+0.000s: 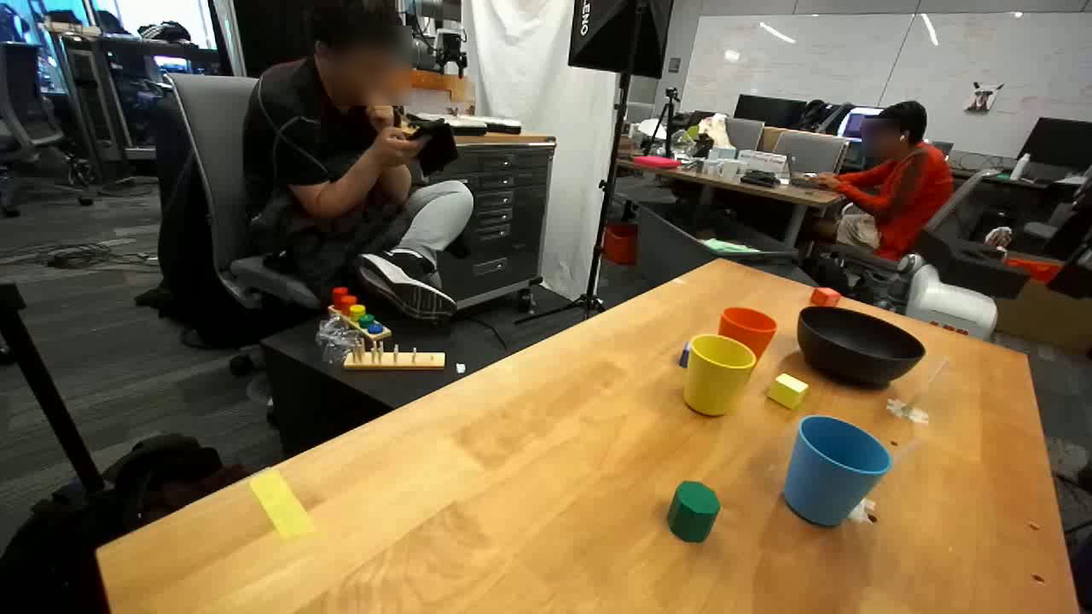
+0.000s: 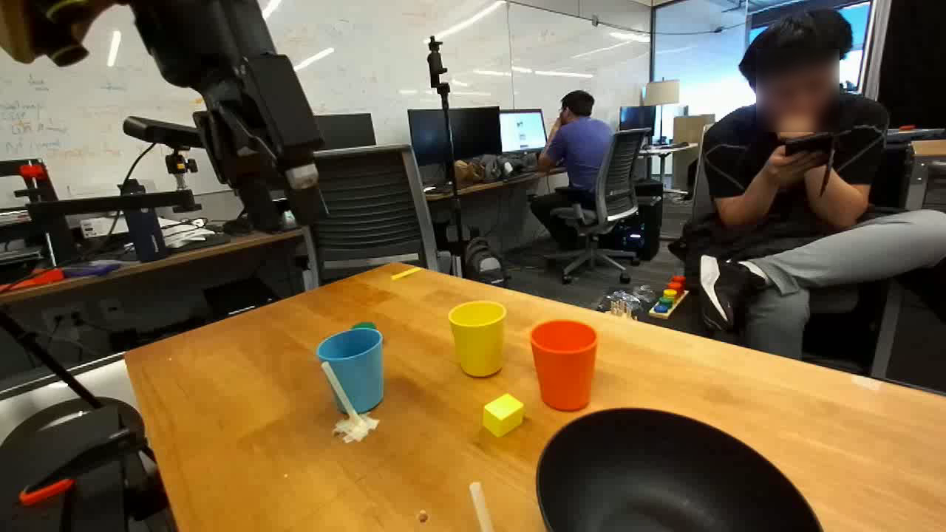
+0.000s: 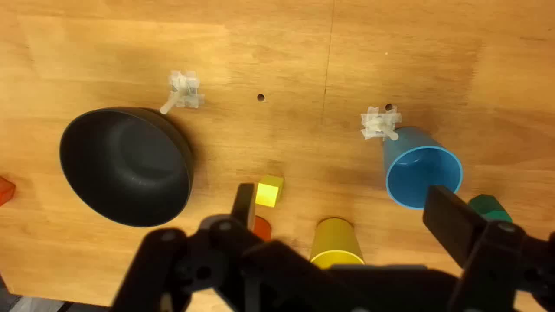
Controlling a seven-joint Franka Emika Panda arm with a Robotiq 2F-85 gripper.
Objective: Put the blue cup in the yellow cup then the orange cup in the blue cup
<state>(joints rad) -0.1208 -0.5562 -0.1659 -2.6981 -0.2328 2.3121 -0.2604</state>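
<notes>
The light-blue cup (image 1: 832,477) stands upright and empty on the wooden table; it also shows in an exterior view (image 2: 366,377) and in the wrist view (image 3: 412,173). The yellow cup (image 1: 717,384) stands upright, apart from it (image 2: 479,343); its near part is hidden by the gripper in the wrist view (image 3: 336,238). The orange cup (image 2: 564,369) stands upright close to the yellow cup, partly behind it in an exterior view (image 1: 751,327) and mostly hidden in the wrist view (image 3: 262,228). My gripper (image 3: 340,197) is open and empty, raised above the table (image 2: 284,196).
A wide black bowl (image 2: 658,473) stands near the orange cup. A yellow block (image 3: 269,190) lies between bowl and cups. A green block (image 1: 693,512) is beside the blue cup. Two straw-like sticks are taped at a slant; one (image 2: 340,388) rises right beside the blue cup. An orange block (image 1: 825,297) lies past the bowl.
</notes>
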